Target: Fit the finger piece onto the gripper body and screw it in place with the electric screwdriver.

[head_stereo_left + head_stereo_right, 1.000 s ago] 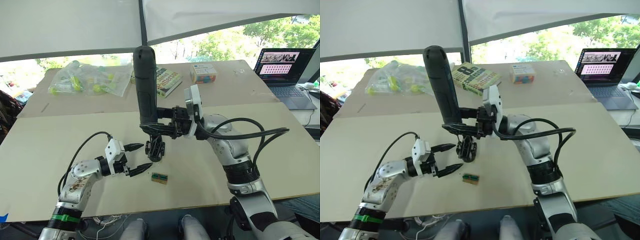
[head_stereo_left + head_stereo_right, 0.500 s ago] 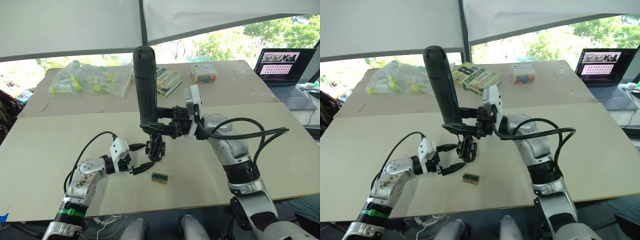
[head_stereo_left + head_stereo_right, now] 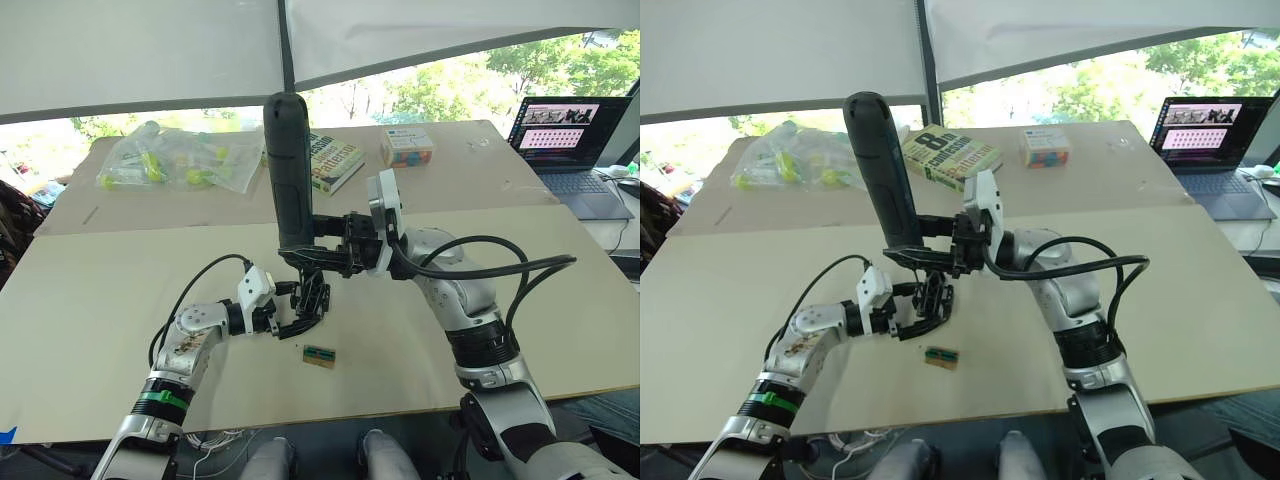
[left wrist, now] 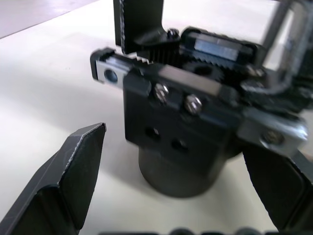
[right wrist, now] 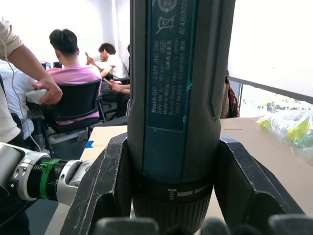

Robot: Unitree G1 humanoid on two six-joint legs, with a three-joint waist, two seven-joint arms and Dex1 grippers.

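My left gripper [image 3: 290, 308] is sitting at the gripper body [image 3: 312, 297] mid-table, fingers spread, one either side of it; in the left wrist view both fingertips [image 4: 78, 161] are standing just clear of the black block [image 4: 181, 132], so I'm bracketing it, not clamping yet; the tan-and-green block [image 3: 319, 356] is lying on the table [image 3: 80, 290] just in front of the body, apart from it; my right gripper [image 3: 322, 256] is pinching the electric screwdriver [image 3: 288, 170] low on its barrel, tool standing near upright, bit end pointing down right above the body; whether the bit is seated in a screw I can't tell, that area is hidden behind my fingers. Progress, as I'm judging it: driver is picked up and lined up; I can't make out the finger piece as a separate part, so can't say it's fitted; in the left wrist view two holes in the body's face are looking empty, so screwing is probably still ahead; left needs to steady the body first.
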